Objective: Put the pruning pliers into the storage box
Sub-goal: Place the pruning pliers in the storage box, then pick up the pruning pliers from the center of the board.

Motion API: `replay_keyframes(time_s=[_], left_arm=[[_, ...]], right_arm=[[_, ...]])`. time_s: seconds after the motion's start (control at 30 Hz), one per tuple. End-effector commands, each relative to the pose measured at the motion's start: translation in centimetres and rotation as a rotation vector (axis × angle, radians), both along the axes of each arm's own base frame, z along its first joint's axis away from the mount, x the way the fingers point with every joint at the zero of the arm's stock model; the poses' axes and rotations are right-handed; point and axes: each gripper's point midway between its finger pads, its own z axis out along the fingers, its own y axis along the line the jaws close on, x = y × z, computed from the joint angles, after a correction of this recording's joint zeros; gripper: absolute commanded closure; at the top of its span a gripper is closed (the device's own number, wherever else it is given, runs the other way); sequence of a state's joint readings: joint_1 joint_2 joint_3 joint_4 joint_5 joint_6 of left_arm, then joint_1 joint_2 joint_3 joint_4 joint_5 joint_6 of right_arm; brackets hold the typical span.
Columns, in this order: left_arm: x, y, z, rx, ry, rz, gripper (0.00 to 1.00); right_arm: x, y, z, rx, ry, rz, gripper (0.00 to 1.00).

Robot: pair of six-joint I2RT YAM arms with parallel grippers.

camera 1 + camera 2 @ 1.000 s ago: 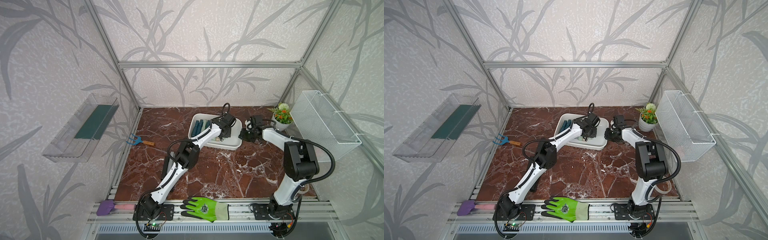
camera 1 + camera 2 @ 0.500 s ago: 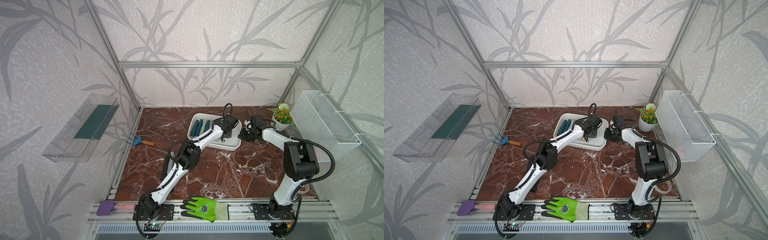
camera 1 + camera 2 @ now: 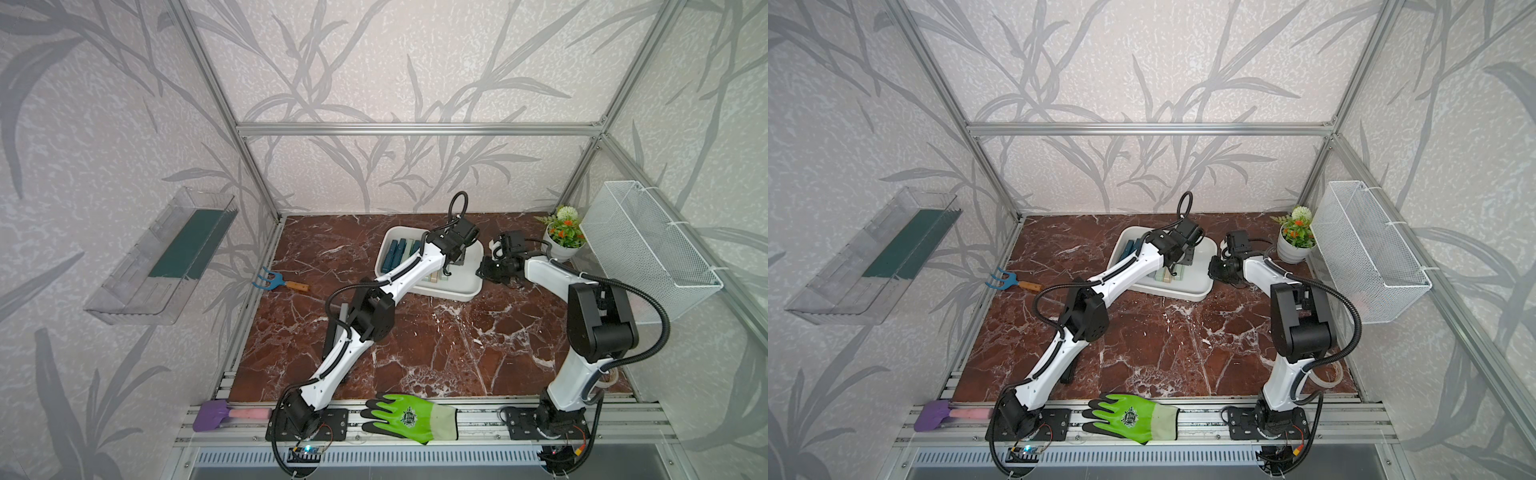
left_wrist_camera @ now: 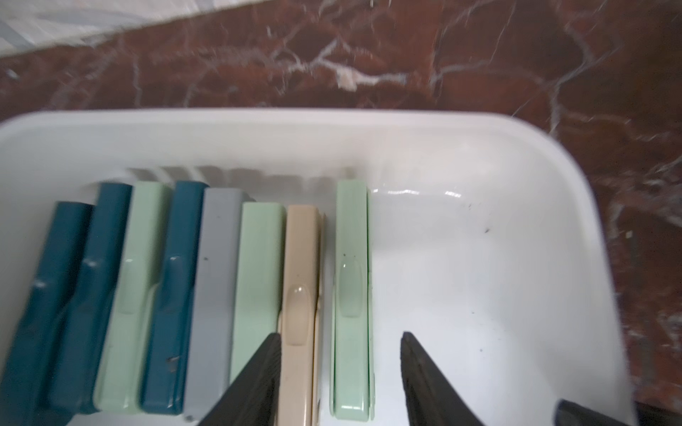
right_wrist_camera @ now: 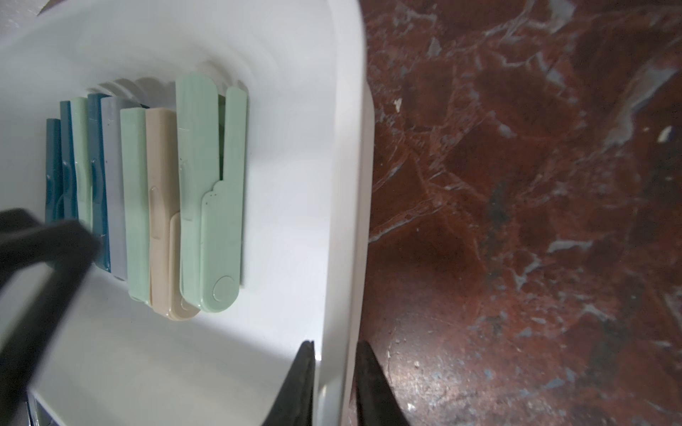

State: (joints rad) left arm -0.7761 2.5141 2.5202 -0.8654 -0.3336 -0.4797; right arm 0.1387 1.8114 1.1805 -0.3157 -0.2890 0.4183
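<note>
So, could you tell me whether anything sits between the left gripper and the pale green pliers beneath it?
Nothing visible does: the open left gripper hangs directly over that pale green pliers, which lies in the storage box beside the beige pliers.

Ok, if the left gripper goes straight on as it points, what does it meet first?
The left gripper would probably meet the end pale green pliers lying between its open jaws in the storage box; depth is unclear.
</note>
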Motion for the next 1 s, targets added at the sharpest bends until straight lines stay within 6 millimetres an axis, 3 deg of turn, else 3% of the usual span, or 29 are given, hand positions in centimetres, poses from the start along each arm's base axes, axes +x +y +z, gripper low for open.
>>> replay_keyframes(time_s=[0.0,0.13,0.3,0.43,0.6,0.77,0.83,0.97], left_arm=[[-0.3,2.4,10.5,-0.005,-0.175,0.02,0.47],[-1.9,7.1,14.1,0.061,-0.225,0.032,0.45],[-6.1,15.3,14.2,0.054,-0.203,0.056,0.42],[-12.5,21.6,11.2,0.131,-0.138,0.076,0.37],[-19.7,27.4,6.4,0.093,-0.061,0.203,0.36],[-25.2,29.7,0.3,-0.034,0.024,0.249,0.35],[-26.7,30.6,-1.7,-0.08,0.037,0.292,0.34],[-28.3,31.4,-3.9,-0.099,0.077,0.322,0.32]], right_arm=[[0.3,0.0,1.3,-0.009,-0.024,0.003,0.79],[0.5,-0.2,1.5,-0.028,-0.03,0.004,0.79],[0.4,-0.4,1.2,-0.035,-0.019,0.005,0.78],[0.1,-0.7,0.9,-0.053,-0.007,0.01,0.76],[-0.3,-0.8,0.3,-0.064,0.008,0.014,0.72],[-0.5,-0.9,-0.3,-0.075,0.026,0.022,0.71],[-0.5,-0.6,-0.5,-0.065,0.031,0.033,0.71],[-0.7,-0.7,-0.7,-0.073,0.037,0.038,0.71]])
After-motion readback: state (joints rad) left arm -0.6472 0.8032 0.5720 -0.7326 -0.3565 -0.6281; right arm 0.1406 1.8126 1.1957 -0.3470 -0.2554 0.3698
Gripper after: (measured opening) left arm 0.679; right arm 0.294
